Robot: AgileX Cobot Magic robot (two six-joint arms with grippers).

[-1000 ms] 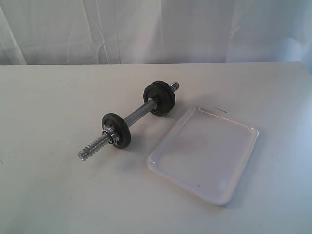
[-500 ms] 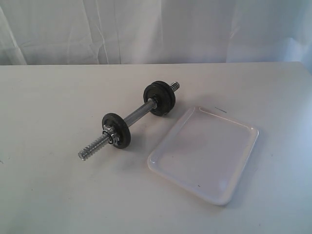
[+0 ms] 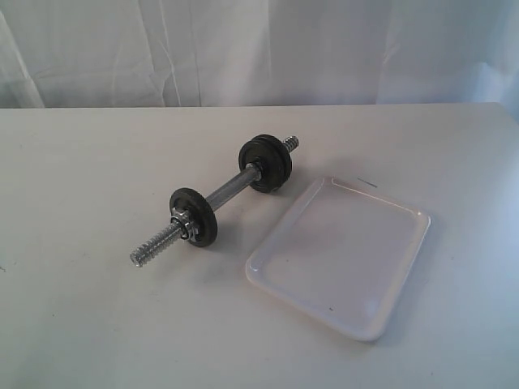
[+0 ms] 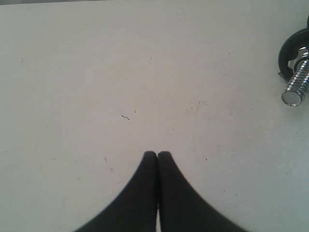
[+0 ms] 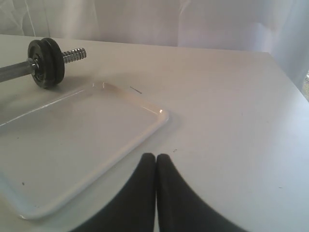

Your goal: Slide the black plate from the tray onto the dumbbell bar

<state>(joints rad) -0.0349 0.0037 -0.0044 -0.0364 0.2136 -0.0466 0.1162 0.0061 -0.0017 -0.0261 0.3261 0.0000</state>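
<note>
The dumbbell bar (image 3: 231, 188) lies slantwise on the white table, left of the tray (image 3: 340, 255). One black plate (image 3: 195, 217) sits on the bar's near end behind a chrome nut. Two more black plates sit on the far end. The tray holds nothing. No gripper shows in the exterior view. My left gripper (image 4: 157, 154) is shut and empty over bare table, with the bar's threaded tip (image 4: 295, 87) off to one side. My right gripper (image 5: 156, 157) is shut and empty beside the tray's corner (image 5: 161, 115), with the far plates (image 5: 46, 62) beyond.
A white curtain (image 3: 259, 49) hangs behind the table's far edge. The table's right edge (image 5: 289, 82) shows in the right wrist view.
</note>
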